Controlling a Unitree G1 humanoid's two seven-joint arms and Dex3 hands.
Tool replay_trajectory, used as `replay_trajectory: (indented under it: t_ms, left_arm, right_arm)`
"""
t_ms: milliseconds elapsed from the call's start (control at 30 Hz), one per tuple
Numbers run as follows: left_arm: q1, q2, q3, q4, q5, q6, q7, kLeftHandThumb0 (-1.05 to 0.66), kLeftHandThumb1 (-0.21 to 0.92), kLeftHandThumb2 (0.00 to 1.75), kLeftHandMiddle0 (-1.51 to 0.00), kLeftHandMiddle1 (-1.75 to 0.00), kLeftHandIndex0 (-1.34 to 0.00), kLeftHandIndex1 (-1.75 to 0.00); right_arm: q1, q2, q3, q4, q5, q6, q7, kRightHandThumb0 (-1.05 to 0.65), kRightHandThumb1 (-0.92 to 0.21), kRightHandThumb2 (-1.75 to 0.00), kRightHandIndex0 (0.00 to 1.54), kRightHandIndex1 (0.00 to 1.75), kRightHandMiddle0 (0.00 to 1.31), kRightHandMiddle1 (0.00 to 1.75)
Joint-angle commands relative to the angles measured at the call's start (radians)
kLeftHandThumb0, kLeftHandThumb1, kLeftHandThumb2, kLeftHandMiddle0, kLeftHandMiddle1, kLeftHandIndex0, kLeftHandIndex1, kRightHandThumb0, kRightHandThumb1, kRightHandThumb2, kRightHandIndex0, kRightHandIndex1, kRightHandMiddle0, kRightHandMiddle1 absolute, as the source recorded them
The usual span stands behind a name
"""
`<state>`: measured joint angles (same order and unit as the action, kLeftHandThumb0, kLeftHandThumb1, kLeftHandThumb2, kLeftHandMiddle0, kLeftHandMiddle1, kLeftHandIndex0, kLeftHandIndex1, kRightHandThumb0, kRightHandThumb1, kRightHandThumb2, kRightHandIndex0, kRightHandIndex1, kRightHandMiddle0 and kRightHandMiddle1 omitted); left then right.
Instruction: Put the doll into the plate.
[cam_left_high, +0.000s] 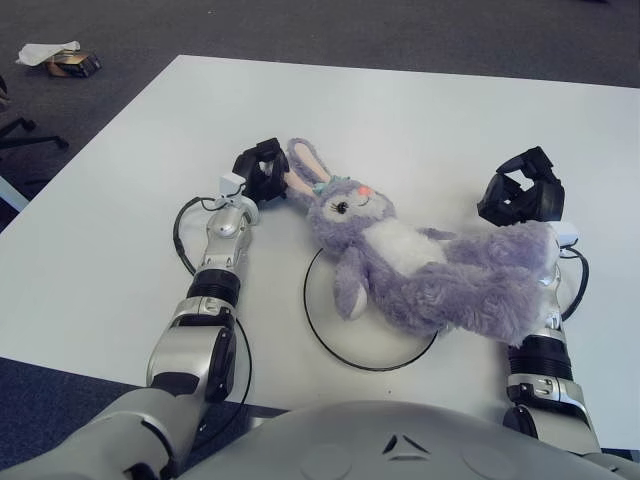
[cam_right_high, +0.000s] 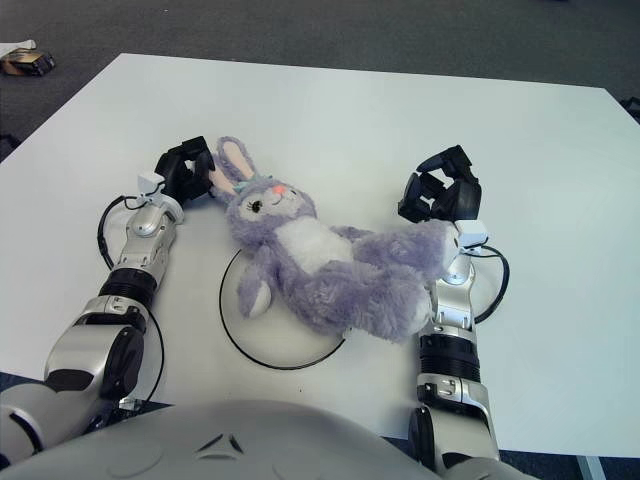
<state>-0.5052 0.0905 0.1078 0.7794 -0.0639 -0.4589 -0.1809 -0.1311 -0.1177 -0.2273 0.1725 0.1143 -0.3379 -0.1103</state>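
Doll (cam_left_high: 420, 270), fluffy purple plush, across round plate (cam_left_high: 330, 335).

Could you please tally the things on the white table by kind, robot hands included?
Plush rabbit doll: 1
White plate with a dark rim, under the doll: 1
Robot hands: 2, the left hand at the doll's ears, the right hand beyond its legs
Total: 4
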Motion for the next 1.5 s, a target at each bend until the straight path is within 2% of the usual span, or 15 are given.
replay_trajectory:
  t_ms: [0, 400, 633, 733, 867, 1133, 1467]
  left_arm:
    - [0.071, -0.014, -0.017, 0.022, 0.021, -0.011, 0.013, -0.41, 0.68, 0.98, -1.25, -1.75, -0.89, -1.75]
    - [0.072, -0.020, -0.019, 0.014, 0.012, -0.003, 0.018, -0.43, 0.71, 0.99, -1.29, -1.75, -0.95, -1.75]
    - [0.079, -0.028, -0.023, -0.001, 0.015, 0.011, 0.027, -0.42, 0.72, 0.99, -1.29, -1.75, -0.90, -1.75]
    - [0.081, -0.034, -0.022, -0.009, 0.011, 0.035, 0.035, -0.43, 0.55, 1.09, -1.25, -1.75, -0.63, -1.75]
    - [0.082, -0.049, -0.010, -0.023, -0.009, 0.075, 0.045, -0.42, 0.53, 1.06, -1.19, -1.75, -0.49, -1.75]
    - [0.077, -0.077, 0.020, -0.029, -0.046, 0.115, 0.060, -0.40, 0.60, 0.97, -1.15, -1.75, -0.40, -1.75]
    - [0.075, -0.091, 0.033, -0.026, -0.043, 0.105, 0.105, -0.40, 0.60, 0.96, -1.18, -1.75, -0.40, -1.75]
  right_arm:
    - [0.102, 0.057, 0.005, 0.025, 0.004, 0.000, -0.004, -0.47, -0.34, -1.29, 1.16, 1.75, 0.60, 1.75]
    - [0.123, 0.063, -0.004, -0.023, 0.014, 0.027, -0.002, -0.48, -0.33, -1.30, 1.16, 1.75, 0.60, 1.75]
    - [0.133, 0.056, -0.014, -0.045, 0.027, 0.052, 0.006, -0.48, -0.33, -1.29, 1.17, 1.75, 0.60, 1.75]
    - [0.136, 0.052, -0.020, -0.055, 0.038, 0.069, 0.014, -0.47, -0.35, -1.27, 1.18, 1.75, 0.59, 1.75]
    - [0.139, 0.048, -0.027, -0.063, 0.046, 0.089, 0.023, -0.46, -0.38, -1.24, 1.16, 1.75, 0.56, 1.75]
    - [0.139, 0.039, -0.043, -0.071, 0.061, 0.125, 0.042, -0.45, -0.43, -1.17, 1.12, 1.75, 0.52, 1.75]
    - [0.138, 0.033, -0.056, -0.074, 0.061, 0.159, 0.054, -0.43, -0.47, -1.12, 1.08, 1.75, 0.49, 1.75]
